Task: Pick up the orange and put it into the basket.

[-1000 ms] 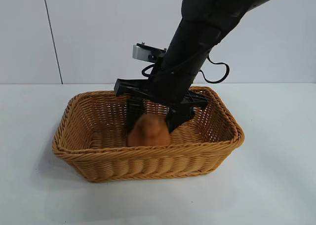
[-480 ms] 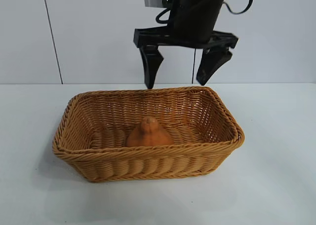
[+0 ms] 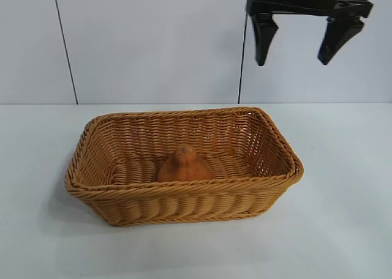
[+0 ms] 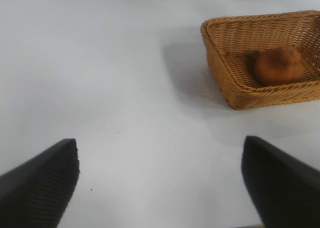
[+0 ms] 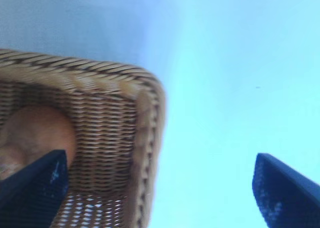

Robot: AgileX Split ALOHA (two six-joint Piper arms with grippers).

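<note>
We see a rough, knobbed orange (image 3: 184,164) resting inside a woven wicker basket (image 3: 184,199) on the white counter (image 3: 343,218), partly hidden by the braided near rim. The right tool (image 3: 299,46) hangs high at far right, spread wide and empty, its arm cut off. Our left tool (image 4: 160,180) sits released, well apart from the basket.

Nothing readable is showing anywhere right now: no lettering, labels, brand marks, numbers or signs are appearing on any surface in these three views.
</note>
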